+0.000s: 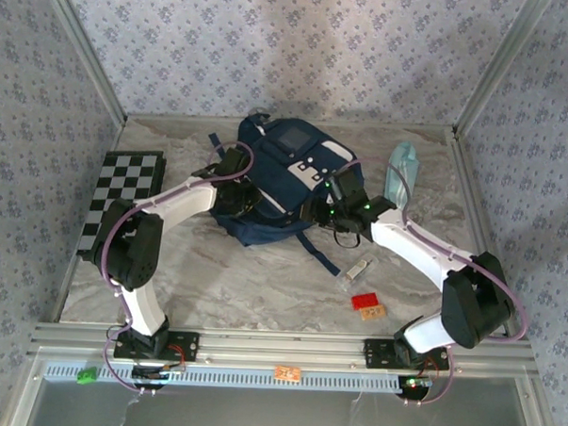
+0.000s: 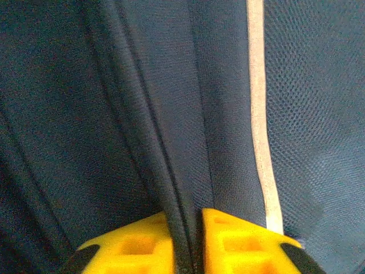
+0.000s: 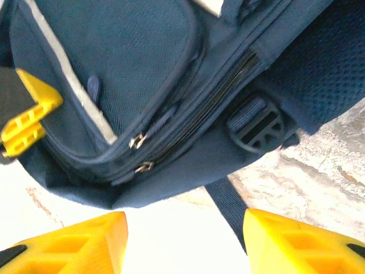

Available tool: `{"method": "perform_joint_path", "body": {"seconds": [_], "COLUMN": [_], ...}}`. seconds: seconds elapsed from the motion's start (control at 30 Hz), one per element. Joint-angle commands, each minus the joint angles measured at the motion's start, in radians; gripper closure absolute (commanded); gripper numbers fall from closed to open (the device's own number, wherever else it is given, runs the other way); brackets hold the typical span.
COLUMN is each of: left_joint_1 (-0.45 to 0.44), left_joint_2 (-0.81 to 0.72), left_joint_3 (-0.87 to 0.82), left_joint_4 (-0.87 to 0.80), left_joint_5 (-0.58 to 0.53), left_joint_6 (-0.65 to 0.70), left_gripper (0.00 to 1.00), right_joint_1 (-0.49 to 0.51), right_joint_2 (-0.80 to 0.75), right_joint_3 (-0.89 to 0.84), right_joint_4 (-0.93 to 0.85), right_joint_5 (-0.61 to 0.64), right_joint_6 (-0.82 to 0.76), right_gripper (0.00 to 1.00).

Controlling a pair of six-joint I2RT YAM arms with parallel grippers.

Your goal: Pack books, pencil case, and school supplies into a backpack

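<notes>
The left gripper (image 2: 185, 242) pinches the backpack (image 2: 85, 114) cloth. The right gripper (image 3: 185, 242) hangs wide. Next, I think, it must pull a zipper (image 3: 137, 141) open.

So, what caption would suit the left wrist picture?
Left gripper pinching a fold of the navy backpack beside its white stripe.

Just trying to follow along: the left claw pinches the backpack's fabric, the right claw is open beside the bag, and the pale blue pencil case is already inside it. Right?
Not quite. The pencil case is not inside: the top view shows it lying on the table, right of the backpack. The left gripper does pinch the fabric, and the right gripper is open beside the bag.
</notes>
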Motion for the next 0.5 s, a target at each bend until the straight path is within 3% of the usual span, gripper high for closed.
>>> {"method": "perform_joint_path", "body": {"seconds": [0.0, 0.3, 0.47], "left_joint_1": [0.005, 0.006, -0.003], "left_joint_2": [-0.029, -0.195, -0.221], "left_joint_3": [0.045, 0.006, 0.011], "left_joint_4": [0.061, 0.087, 0.11], "left_joint_5": [0.022, 0.063, 0.094], "left_joint_6": [-0.049, -0.229, -0.257], "left_gripper": [0.97, 1.0, 1.0], "right_joint_1": [0.036, 0.131, 0.172], "right_joint_2": [-0.007, 0.019, 0.079], "right_joint_3": [0.038, 0.136, 0.241], "right_joint_4": [-0.079, -0.168, -0.205], "right_joint_5": [0.107, 0.172, 0.206], "right_joint_6": [-0.044, -0.07, -0.032], "right_gripper": [0.43, 0.35, 0.33]}}
